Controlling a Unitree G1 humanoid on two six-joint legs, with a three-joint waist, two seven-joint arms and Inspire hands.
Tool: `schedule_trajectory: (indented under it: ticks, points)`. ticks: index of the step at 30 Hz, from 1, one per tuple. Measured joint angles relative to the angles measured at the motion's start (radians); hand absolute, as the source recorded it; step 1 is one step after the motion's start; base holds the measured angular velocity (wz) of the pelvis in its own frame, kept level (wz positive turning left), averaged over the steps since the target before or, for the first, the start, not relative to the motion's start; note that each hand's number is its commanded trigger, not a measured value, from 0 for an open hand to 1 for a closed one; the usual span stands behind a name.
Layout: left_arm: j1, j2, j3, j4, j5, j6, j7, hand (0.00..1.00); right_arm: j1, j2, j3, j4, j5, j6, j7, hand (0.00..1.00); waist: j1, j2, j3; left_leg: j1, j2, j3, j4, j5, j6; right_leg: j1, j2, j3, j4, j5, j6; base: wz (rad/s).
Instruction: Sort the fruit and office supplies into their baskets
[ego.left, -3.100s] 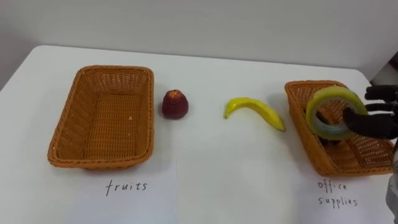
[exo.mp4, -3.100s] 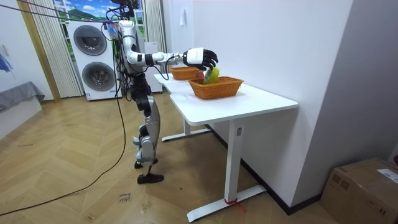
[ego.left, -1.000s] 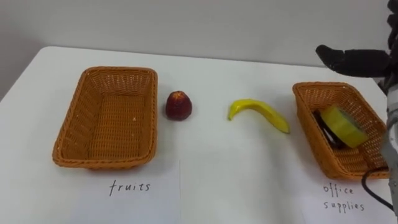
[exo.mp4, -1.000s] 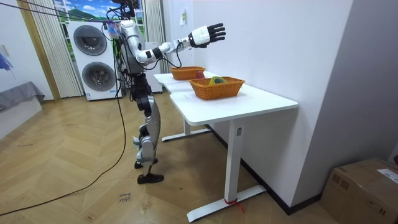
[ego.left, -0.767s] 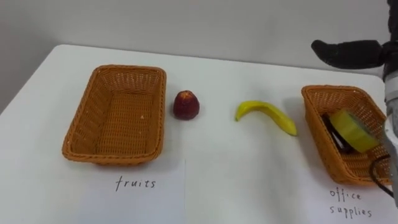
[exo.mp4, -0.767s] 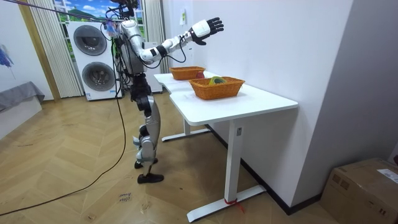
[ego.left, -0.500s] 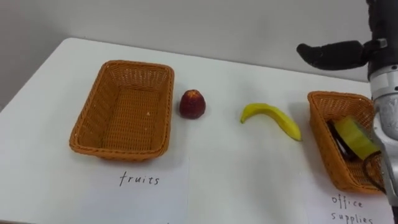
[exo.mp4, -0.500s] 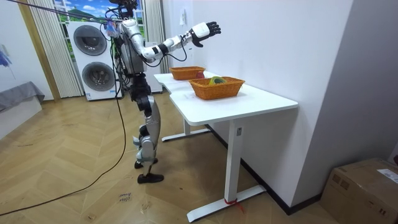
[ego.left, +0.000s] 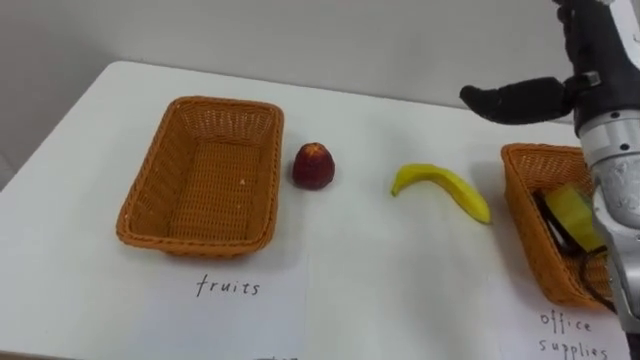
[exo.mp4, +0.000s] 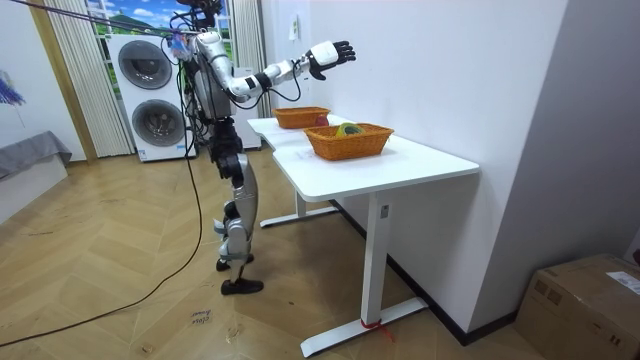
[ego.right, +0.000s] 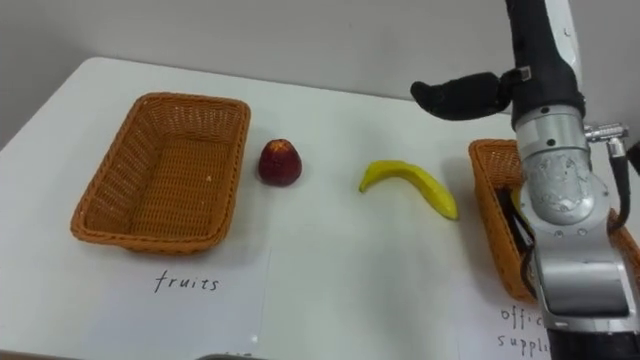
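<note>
A yellow banana and a red fruit lie on the white table between two wicker baskets. The left basket, above a paper marked fruits, holds nothing. The right basket holds a yellow-green tape roll leaning on a dark item. My right hand hovers open high above the table, thumb pointing left, up and right of the banana, holding nothing. In the room view I stand at the table's left long side with that hand raised.
A paper label for office supplies lies in front of the right basket. Bare tabletop spreads in front of the fruit. A wall runs along the table's far edge. Washing machines stand behind me.
The tape roll, held over the right basket three seconds ago, now lies in it. My open right hand rose and is drifting left. The eye view has shifted.
</note>
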Motion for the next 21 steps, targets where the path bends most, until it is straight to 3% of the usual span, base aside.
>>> schedule_trajectory:
  ticks: [8, 16, 21]
  points:
    - [-0.004, 0.02, -0.001, 0.015, 0.0, 0.007, -0.023, 0.0, -0.001, 0.0, 0.001, 0.008, -0.003, 0.002, 0.027, 0.0, -0.012, -0.012, -0.0077, -0.007, -0.007, -0.006, 0.006, 0.0, 0.0, 0.0, -0.001, -0.006, 0.0, 0.0, 0.0, 0.02]
    - [-0.045, 0.019, -0.008, 0.014, -0.001, 0.011, -0.026, 0.0, -0.003, 0.0, 0.02, 0.058, -0.02, 0.003, 0.06, 0.0, -0.013, -0.023, -0.0036, -0.013, -0.007, -0.029, 0.016, 0.0, 0.001, 0.01, -0.006, -0.031, -0.001, 0.0, 0.0, 0.08]
    - [-0.045, 0.022, -0.012, 0.018, -0.001, 0.016, -0.025, 0.0, 0.013, 0.0, 0.071, 0.079, -0.062, 0.033, 0.145, 0.0, -0.013, -0.024, -0.0013, -0.019, -0.009, -0.029, 0.015, 0.0, 0.0, 0.005, -0.005, -0.029, -0.002, 0.0, 0.0, 0.0]
